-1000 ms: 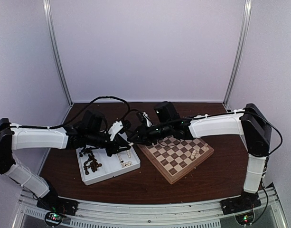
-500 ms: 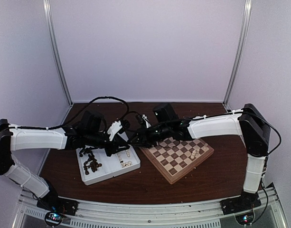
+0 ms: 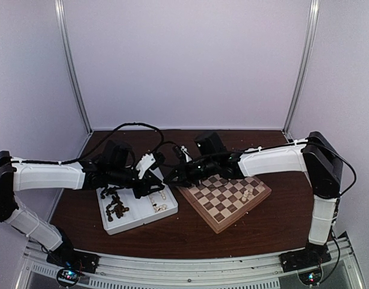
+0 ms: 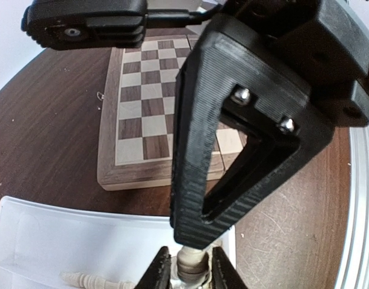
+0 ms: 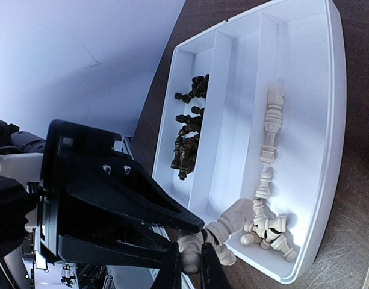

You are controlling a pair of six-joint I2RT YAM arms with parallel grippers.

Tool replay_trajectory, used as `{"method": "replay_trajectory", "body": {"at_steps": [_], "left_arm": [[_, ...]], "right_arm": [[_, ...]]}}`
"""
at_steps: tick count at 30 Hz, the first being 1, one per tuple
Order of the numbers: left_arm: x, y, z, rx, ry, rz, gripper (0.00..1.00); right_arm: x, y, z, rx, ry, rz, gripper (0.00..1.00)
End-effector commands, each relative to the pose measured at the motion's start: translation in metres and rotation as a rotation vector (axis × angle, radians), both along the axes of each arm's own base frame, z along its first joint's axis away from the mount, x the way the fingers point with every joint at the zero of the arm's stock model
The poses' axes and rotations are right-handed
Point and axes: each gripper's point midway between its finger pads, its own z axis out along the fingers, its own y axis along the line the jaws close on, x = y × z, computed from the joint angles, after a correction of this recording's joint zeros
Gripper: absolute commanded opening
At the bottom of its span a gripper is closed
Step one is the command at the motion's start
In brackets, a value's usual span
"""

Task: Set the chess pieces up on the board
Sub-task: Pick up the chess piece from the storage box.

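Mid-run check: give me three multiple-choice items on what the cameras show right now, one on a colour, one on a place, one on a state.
1. What colour are the pieces on the board?
A cream
B dark brown
C both

2. Where do the dark brown pieces lie?
A on the board
B in the tray
C on the bare table

3. How is the left gripper?
A wide open
B letting go of a cream piece
C out of view

Answers:
1 A: the top view shows only a small cream cluster near the board's right corner.
2 B: the right wrist view shows them in a tray compartment apart from the cream ones.
3 B: in the left wrist view its fingers are opening around the piece, which the right gripper now holds.
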Motion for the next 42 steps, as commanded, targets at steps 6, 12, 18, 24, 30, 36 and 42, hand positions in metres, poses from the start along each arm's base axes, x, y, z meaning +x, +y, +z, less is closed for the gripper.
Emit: {"method": "replay_trajectory", "body": {"at_steps": [6,12,18,24,30,36,42], "left_arm": [[-0.001,0.010,0.008,-0.008,-0.031,0.039,0.35],[-0.010,0.019,0.005,-0.021,-0.018,0.059,0.41],[-0.014,0.027,-0.008,-0.006,-0.013,0.078,0.31],[-0.009,0.023,-0.009,-0.005,-0.018,0.079,0.30],[-0.003,0.018,-0.006,-0.014,-0.030,0.077,0.44],[0.001,0.013,-0.005,-0.019,-0.034,0.070,0.36],[0.001,0.009,-0.001,-0.037,-0.044,0.053,0.18]], "right_arm": [[0.003,-0.001,-0.002,0.010,-0.031,-0.017,0.00],[0.005,0.000,0.000,0.015,-0.037,-0.023,0.00],[0.005,0.002,0.003,0.029,-0.038,-0.015,0.00],[0.004,0.005,0.005,0.048,-0.030,-0.001,0.00],[0.002,0.005,0.005,0.054,-0.025,0.004,0.00],[0.001,0.004,0.004,0.058,-0.021,0.008,0.00],[0.001,0.005,0.004,0.058,-0.020,0.012,0.00]]}}
